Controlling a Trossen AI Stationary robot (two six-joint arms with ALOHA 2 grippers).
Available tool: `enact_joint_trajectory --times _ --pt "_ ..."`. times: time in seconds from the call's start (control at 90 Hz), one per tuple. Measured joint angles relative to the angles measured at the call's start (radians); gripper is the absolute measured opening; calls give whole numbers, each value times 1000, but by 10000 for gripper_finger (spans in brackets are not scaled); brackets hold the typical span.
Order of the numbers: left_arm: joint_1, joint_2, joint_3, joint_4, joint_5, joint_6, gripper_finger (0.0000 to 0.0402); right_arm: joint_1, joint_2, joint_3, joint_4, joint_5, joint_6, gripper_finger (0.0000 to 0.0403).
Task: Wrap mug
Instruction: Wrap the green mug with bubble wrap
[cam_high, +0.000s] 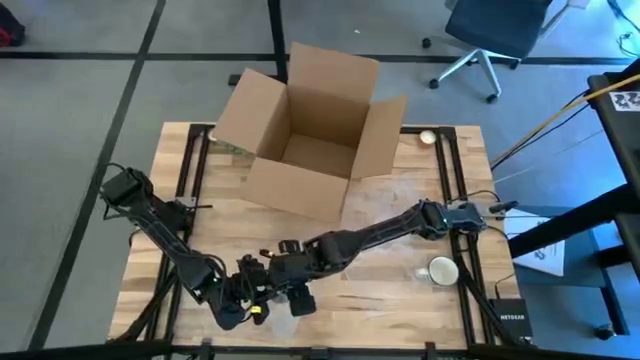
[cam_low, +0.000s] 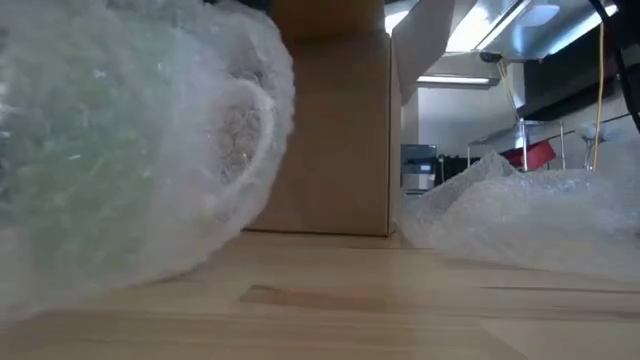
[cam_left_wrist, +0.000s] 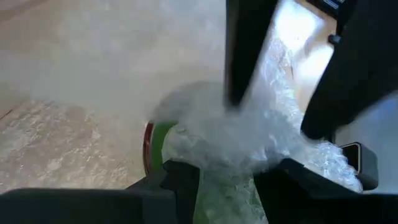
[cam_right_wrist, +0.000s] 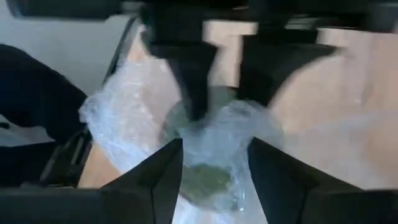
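Near edge of wooden table, left of centre: 1 green mug swathed in clear bubble wrap, lying between 2 grippers that meet tip to tip. Long axis of mug apparently level with the tabletop, since the low view presents a rounded wrapped bulk with 1 handle loop turned to the right; exact heading of the mouth not determinable through the film. A red band visible at 1 end of the mug in the left wrist view.

Left gripper reaching in from the near-left, 2 fingers parted about the wrapped mug and pressing the film at each side. Right gripper reaching in from the right, 2 fingers likewise parted, with crumpled wrap and green mug body lodged between them. Both pairs of jaws partly open, closed only as far as the bundle permits; each wrist view also shows the opposing gripper's 2 fingers coming in from the far side of the bundle.

Near-right: 1 white cup, upright, mouth facing up, well apart from the grippers. A second heap of bubble wrap at right in the low view.

Farther back, centre: 1 cardboard box, open, 4 flaps spread outward. Just beyond its right flap, at the far-right corner of the table: 1 small pale round object, identity not discernible.

Beyond the table: 1 office chair on grey floor.
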Motion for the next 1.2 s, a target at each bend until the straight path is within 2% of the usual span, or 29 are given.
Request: enact_joint_trajectory --times 0.222,0.422,0.556,0.722,0.867,0.933,1.2 --pt "0 1 3 8 -11 -1 124 6 53 -52 17 32 7 165" --pt "-12 -27 37 -21 2 37 124 7 61 -55 58 46 3 165" --pt "-3 -64 51 -17 -25 36 124 7 64 -38 53 44 3 165" --pt "3 -53 48 -57 -50 70 124 0 65 -36 7 42 0 165" --pt "11 -49 52 -145 0 66 124 2 53 -37 3 38 -15 165" --pt "11 -44 51 -175 -8 71 124 5 42 -39 24 44 -31 166" --pt "12 -15 52 -176 -25 85 124 14 23 6 -6 46 -51 166"
